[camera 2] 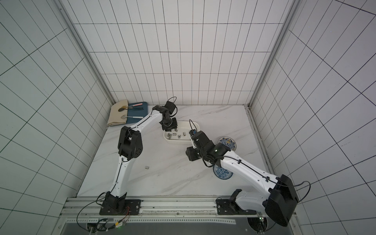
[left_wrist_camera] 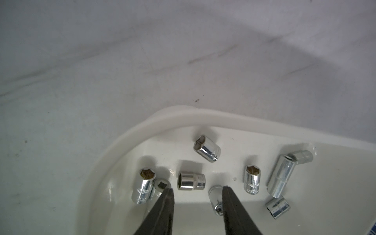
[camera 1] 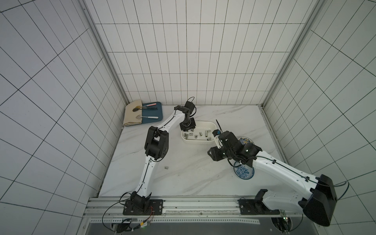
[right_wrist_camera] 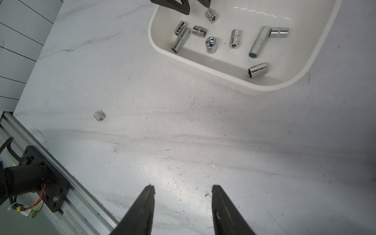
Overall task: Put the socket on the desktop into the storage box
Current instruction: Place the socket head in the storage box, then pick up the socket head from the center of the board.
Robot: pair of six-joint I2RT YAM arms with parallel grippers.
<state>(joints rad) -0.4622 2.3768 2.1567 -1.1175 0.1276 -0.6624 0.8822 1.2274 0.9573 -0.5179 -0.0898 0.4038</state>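
Many sockets (right_wrist_camera: 235,38) lie in the box (right_wrist_camera: 213,69); one socket (right_wrist_camera: 99,116) is left on the desktop (right_wrist_camera: 183,122). Left gripper (left_wrist_camera: 197,190), above the box, and right gripper (right_wrist_camera: 183,188) are both parted, empty.
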